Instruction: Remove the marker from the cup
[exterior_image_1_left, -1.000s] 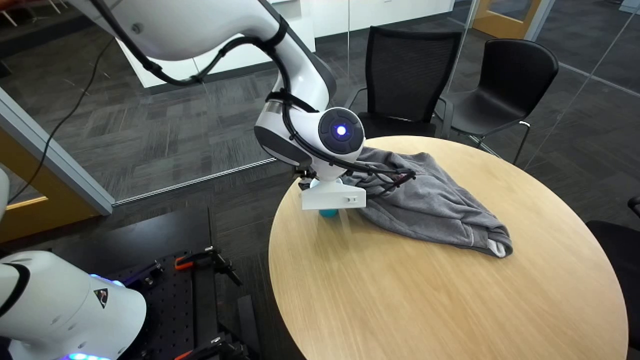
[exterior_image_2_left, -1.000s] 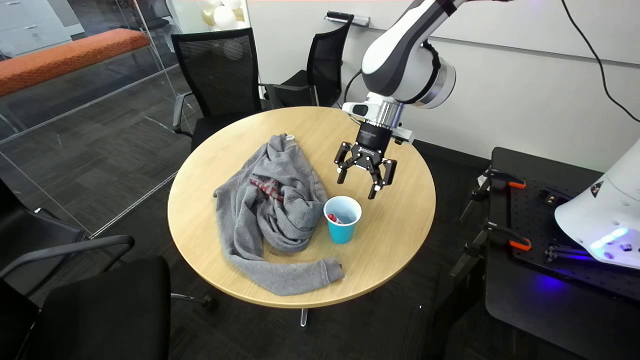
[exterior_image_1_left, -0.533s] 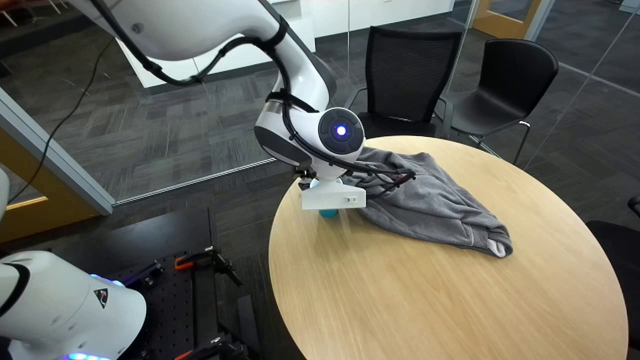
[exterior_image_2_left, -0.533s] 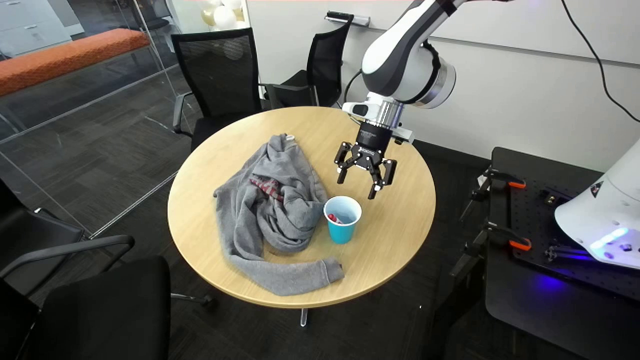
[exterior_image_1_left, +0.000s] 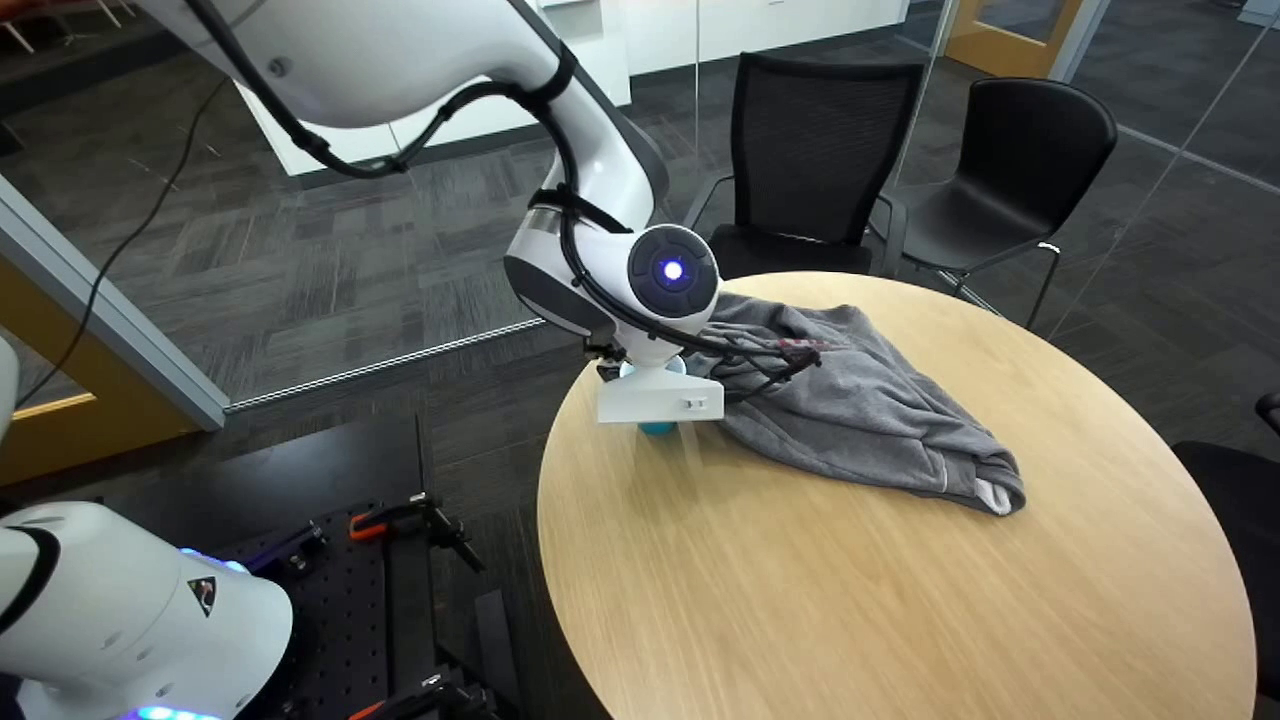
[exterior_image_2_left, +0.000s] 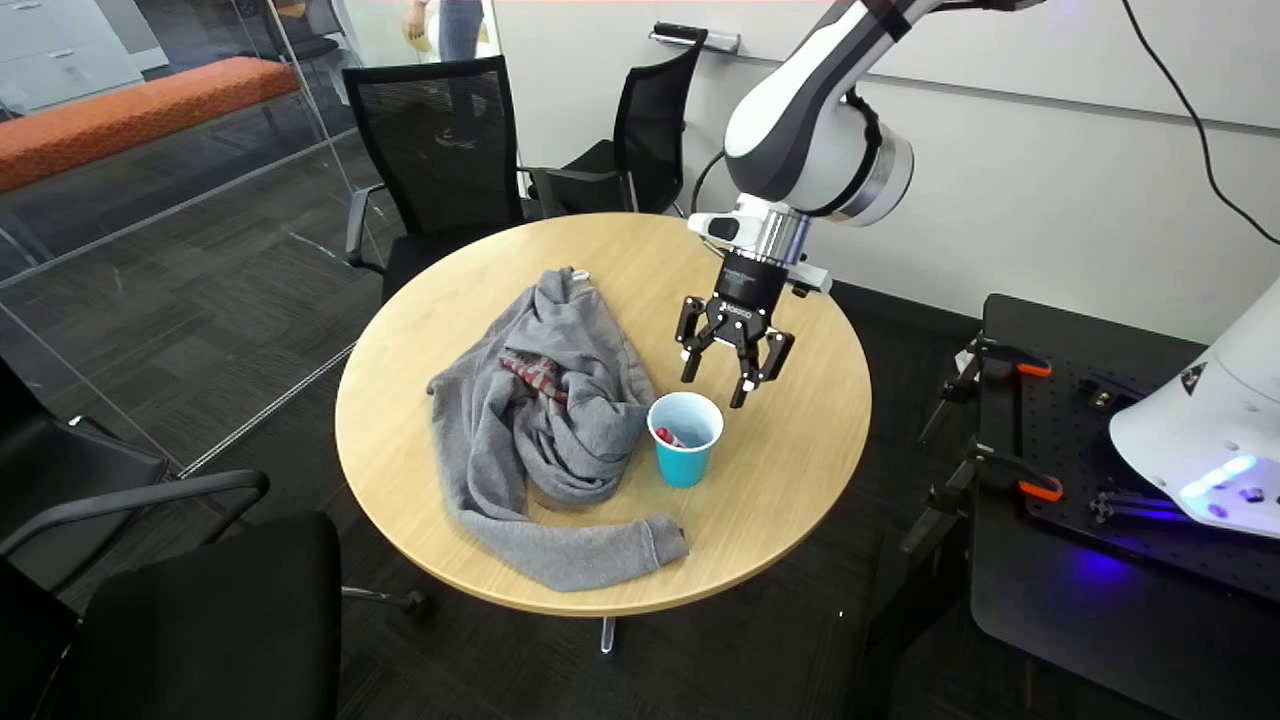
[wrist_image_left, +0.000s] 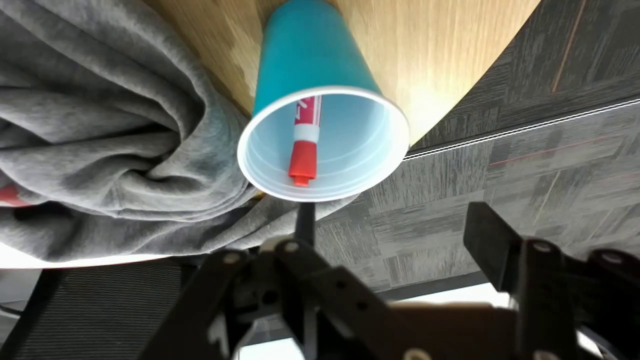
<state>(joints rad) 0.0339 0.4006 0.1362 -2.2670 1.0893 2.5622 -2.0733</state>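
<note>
The teal cup (exterior_image_2_left: 683, 466) stands upright on the round table, and its lower part also shows in an exterior view (exterior_image_1_left: 657, 428). The red marker (exterior_image_2_left: 667, 437) leans inside the cup with its red cap up, below the rim. In the wrist view the cup (wrist_image_left: 307, 55) opens toward the camera, with the marker (wrist_image_left: 303, 145) inside it. My gripper (exterior_image_2_left: 714, 386) is open and empty, above the table beside the cup's rim and apart from the marker. In the wrist view one finger of the gripper (wrist_image_left: 392, 217) ends just below the rim; the other is off to the right.
A grey cloth (exterior_image_2_left: 560, 440) lies crumpled right beside the cup; it also shows in an exterior view (exterior_image_1_left: 860, 400). The wooden table (exterior_image_2_left: 790, 470) has its edge near the cup. Black chairs (exterior_image_2_left: 440, 150) stand around the table.
In the last half second my gripper has moved slightly down toward the cup, and its fingertips look a little closer together. The cup, marker and cloth have not moved.
</note>
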